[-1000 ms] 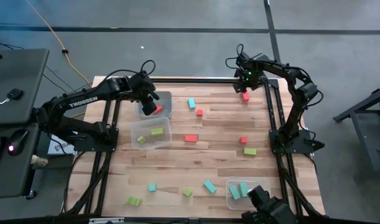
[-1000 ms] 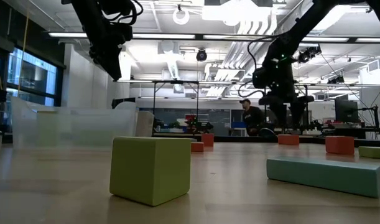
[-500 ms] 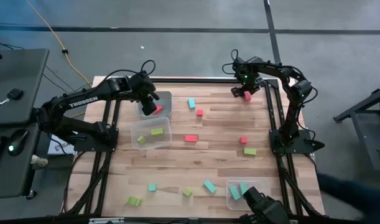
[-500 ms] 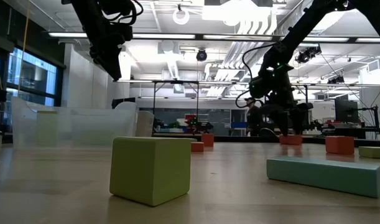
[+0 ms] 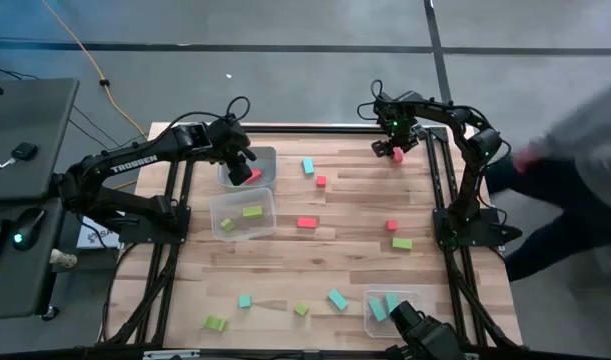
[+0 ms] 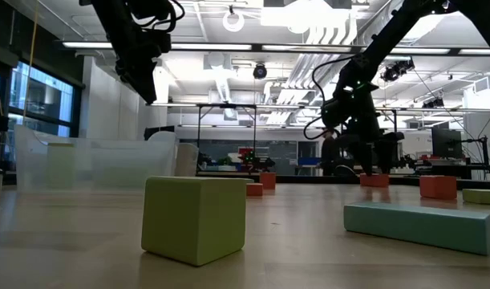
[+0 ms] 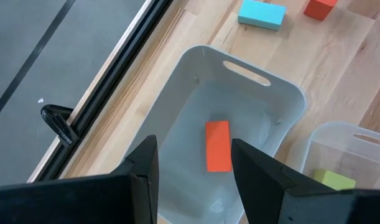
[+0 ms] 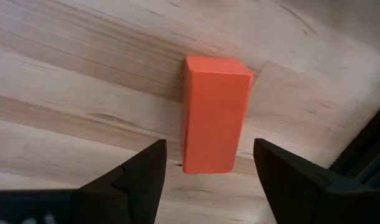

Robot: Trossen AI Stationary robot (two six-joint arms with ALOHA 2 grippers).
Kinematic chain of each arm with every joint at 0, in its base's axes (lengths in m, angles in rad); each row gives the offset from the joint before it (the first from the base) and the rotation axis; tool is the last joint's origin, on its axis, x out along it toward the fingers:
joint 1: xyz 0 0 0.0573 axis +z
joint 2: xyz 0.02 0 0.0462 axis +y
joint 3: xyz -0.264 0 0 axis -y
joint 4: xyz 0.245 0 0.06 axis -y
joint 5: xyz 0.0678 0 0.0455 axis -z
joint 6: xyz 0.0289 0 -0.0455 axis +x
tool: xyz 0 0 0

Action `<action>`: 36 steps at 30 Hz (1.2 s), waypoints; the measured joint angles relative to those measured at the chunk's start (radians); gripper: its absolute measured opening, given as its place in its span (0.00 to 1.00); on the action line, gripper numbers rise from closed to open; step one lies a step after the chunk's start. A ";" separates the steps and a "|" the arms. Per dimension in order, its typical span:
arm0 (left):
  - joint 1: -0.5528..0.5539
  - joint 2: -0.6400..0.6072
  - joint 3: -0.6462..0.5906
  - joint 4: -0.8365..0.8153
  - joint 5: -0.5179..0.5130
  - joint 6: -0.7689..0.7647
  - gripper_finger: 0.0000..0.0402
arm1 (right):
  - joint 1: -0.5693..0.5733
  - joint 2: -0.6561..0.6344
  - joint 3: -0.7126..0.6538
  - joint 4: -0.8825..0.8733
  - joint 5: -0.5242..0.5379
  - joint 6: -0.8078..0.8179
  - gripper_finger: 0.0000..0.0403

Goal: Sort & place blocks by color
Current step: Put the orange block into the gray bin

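Now a red bar (image 8: 214, 112) lies on the counter (image 5: 345, 260) between the right hand's (image 5: 394, 148) spread fingers, ungripped, w/ left hand (image 5: 243, 165) released over a tub (image 7: 264, 106) holding another red block (image 7: 218, 145).

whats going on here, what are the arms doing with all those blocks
Two robot arms are sorting blocks by color into clear tubs. The right gripper is open over a red block near the table's far edge, not gripping it. The left gripper is open and empty above a tub with one red block in it. The tub beside it holds green blocks; a third holds teal ones. Others are scattered across the table.
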 joint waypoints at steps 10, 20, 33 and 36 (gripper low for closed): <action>0.000 0.000 0.000 0.000 0.000 0.000 0.33 | 0.001 0.000 0.001 -0.057 -0.013 -0.025 0.51; 0.000 0.000 0.000 0.000 0.000 0.000 0.33 | 0.001 -0.001 0.127 -0.123 -0.045 -0.068 0.51; 0.000 0.000 0.000 0.000 0.000 0.000 0.33 | -0.018 0.056 0.223 -0.174 -0.046 -0.149 0.51; 0.000 0.000 0.000 0.000 0.000 0.000 0.33 | -0.023 0.103 0.279 -0.259 -0.032 -0.175 0.51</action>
